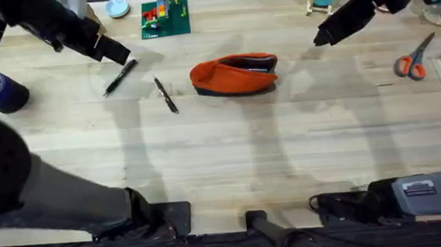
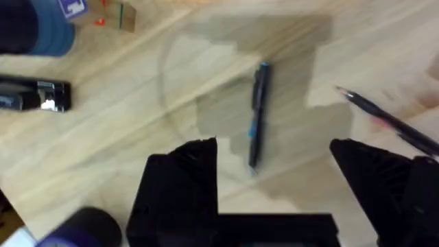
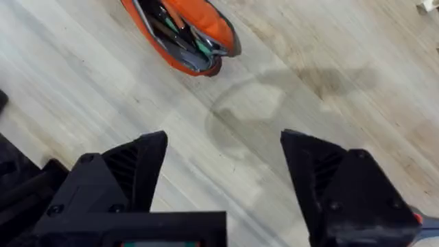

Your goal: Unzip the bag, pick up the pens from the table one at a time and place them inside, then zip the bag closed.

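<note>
The table (image 1: 230, 154) carries every task item. The bag (image 1: 235, 75) lies on its side ahead of the right fingers (image 3: 223, 178), well apart from them, with its long axis running across the table. Its zipper is already open: the mouth gapes, and dark items with a green accent show inside, too indistinct to identify. The unzipping step is judged complete.

Two pens lie on the table, so the loading and closing steps appear outstanding. The first pen (image 2: 256, 115) lies between and just ahead of the left fingers (image 2: 274, 171), roughly centred. Its long axis runs roughly away from the fingers, so the jaws would close across its shaft. In the overhead view it lies on a diagonal. The second pen (image 1: 165, 95) lies beyond the inner left finger, toward the bag, also on a diagonal, angled oppositely to the first.

Both sets of fingers stand wide apart and hold nothing. Judged next step: grasp the first pen.
</note>
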Controlling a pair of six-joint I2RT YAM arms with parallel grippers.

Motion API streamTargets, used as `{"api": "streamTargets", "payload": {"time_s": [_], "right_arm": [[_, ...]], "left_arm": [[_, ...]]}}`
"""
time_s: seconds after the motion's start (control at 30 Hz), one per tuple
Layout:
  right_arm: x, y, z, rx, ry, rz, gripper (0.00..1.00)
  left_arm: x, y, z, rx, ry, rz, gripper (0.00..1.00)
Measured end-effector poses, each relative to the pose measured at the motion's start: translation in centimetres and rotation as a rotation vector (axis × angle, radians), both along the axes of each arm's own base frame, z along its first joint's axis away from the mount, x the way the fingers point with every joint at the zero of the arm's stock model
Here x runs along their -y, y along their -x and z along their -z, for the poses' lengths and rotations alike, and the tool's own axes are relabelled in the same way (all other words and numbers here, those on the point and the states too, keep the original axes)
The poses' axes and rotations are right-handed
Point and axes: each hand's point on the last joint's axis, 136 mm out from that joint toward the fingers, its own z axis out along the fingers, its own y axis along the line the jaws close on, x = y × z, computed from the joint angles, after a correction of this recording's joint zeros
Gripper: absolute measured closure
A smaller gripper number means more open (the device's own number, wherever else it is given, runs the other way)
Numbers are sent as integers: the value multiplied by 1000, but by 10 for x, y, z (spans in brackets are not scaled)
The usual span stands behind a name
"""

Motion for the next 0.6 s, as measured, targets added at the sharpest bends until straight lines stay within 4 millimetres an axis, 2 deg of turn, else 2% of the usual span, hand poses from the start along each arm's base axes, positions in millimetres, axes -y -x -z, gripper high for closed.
{"api": "streamTargets", "payload": {"time_s": [0.2, 0.6], "right_arm": [[0, 0, 0, 0, 0, 0, 5], [0, 0, 0, -1, 0, 0, 5]], "left_arm": [[-8, -14, 27, -22, -35, 44, 8], [-14, -11, 86, -168, -27, 57, 25]]}}
